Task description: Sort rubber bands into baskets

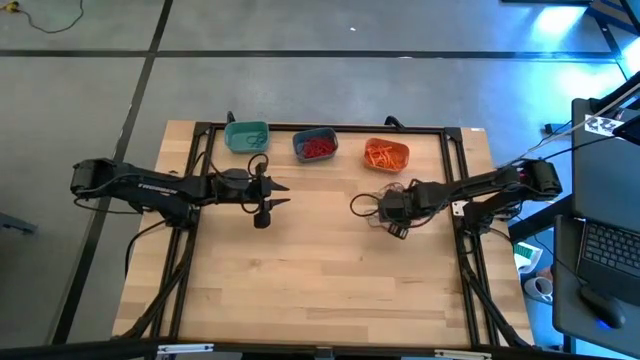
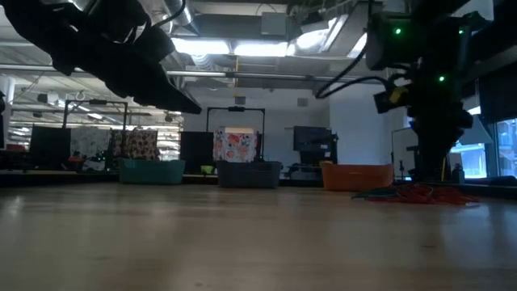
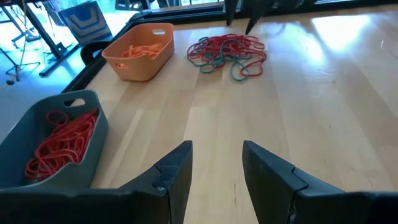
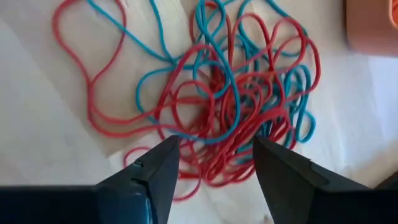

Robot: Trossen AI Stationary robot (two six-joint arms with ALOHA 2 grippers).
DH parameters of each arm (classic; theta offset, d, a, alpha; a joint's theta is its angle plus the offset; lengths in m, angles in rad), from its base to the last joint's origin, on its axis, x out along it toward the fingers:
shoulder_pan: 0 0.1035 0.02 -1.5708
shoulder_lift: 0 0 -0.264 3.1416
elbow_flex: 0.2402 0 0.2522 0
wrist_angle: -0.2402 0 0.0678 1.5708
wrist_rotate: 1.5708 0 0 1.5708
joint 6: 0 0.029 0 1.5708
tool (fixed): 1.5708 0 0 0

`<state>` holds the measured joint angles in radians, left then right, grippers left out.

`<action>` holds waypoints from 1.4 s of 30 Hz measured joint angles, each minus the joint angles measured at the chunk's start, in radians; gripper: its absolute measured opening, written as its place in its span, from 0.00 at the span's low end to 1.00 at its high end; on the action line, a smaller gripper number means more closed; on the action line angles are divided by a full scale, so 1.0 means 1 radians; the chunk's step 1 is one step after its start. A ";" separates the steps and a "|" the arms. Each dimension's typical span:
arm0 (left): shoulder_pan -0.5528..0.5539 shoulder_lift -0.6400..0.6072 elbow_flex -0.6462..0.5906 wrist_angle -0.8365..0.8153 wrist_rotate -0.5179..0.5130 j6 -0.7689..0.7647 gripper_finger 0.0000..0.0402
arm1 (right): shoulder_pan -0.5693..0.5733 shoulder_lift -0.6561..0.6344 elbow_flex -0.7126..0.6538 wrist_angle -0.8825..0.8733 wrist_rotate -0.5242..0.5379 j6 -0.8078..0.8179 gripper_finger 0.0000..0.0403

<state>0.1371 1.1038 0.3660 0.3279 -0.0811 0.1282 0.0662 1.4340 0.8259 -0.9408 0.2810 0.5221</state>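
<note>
Hovering over the tangled pile of rubber bands (image 4: pixel 211 93) right of centre in the high view, the right claw (image 4: pixel 214 165) was seen released, nothing grasped. A pick appeared to be in hand; one loop would need separating from the red and teal knot. The left claw (image 3: pixel 214 168), also released, waited left of centre above the desk (image 1: pixel 320 280). The teal basket (image 1: pixel 246 135), slate basket (image 1: pixel 315 146) and orange basket (image 1: pixel 386 155) stood along the upper edge.

We are seeing a tangled pile of thin red and teal rubber bands (image 4: pixel 217 93) lying on the pale wooden counter (image 3: pixel 348 112), red bands filling the slate-blue plastic basket (image 3: pixel 93 134), orange bands filling the orange plastic basket (image 3: pixel 140 53).
</note>
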 joint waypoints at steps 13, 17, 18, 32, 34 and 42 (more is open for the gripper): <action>0.000 0.000 0.000 -0.021 0.000 -0.001 0.34 | 0.000 -0.105 -0.146 0.009 -0.160 0.209 0.51; 0.001 0.000 0.000 -0.017 0.000 0.000 0.34 | -0.001 -0.105 -0.214 0.066 -0.156 0.261 0.50; 0.001 0.000 0.000 -0.014 0.000 0.000 0.34 | -0.001 -0.105 -0.225 0.081 -0.149 0.264 0.49; 0.001 0.000 0.000 -0.010 0.000 0.001 0.34 | 0.000 -0.107 -0.266 0.198 -0.123 0.186 0.02; 0.001 0.000 0.000 -0.010 0.000 0.001 0.34 | 0.000 -0.109 -0.259 0.204 -0.125 0.159 0.04; 0.001 0.000 0.000 -0.003 0.000 0.005 0.34 | -0.001 -0.118 -0.119 0.182 -0.178 0.076 0.02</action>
<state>0.1379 1.1038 0.3664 0.3247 -0.0811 0.1337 0.0654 1.3165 0.7066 -0.7587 0.1034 0.5984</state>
